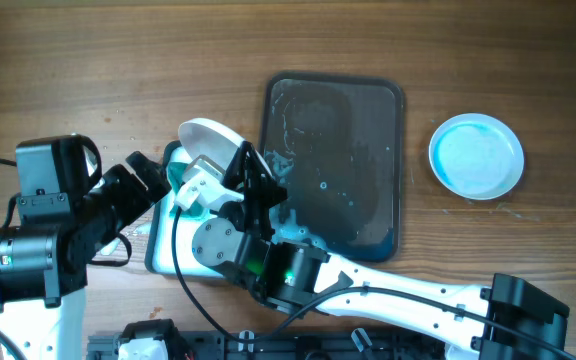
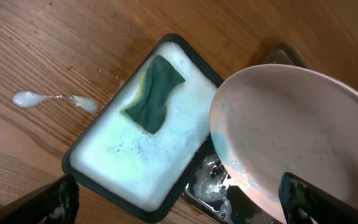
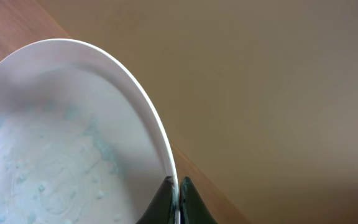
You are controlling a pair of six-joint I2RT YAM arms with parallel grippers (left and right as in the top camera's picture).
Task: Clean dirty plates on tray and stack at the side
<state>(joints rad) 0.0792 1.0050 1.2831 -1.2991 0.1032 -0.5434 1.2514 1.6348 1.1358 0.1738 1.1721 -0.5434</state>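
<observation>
My right gripper [image 3: 176,186] is pinched tight on the thin rim of the white plate [image 3: 61,143], and I hold it tipped up over the near left part of the table [image 1: 528,60]. The plate is wet, with pale blue smears on its face, and I grip only a tiny bit of its edge. I think it could slide out and bang down on the soap tub [image 2: 67,165]. If I swing it too fast, drips could fly onto the wood too. One blob of foam [image 2: 39,98] already lies there, left of the tub. My left gripper [image 2: 188,200] hangs above the tub with its fingers spread wide, holding nothing. The tub is full of white suds [image 2: 123,162], and a green sponge [image 2: 155,93] lies in them near the far end. Past the plate is the dark tray [image 1: 368,150]. No plate is on it, only wet streaks and small bubbles. Well off to its right, a blue plate [image 1: 476,155] sits flat on the wood by itself. I think the white one will stack there.
</observation>
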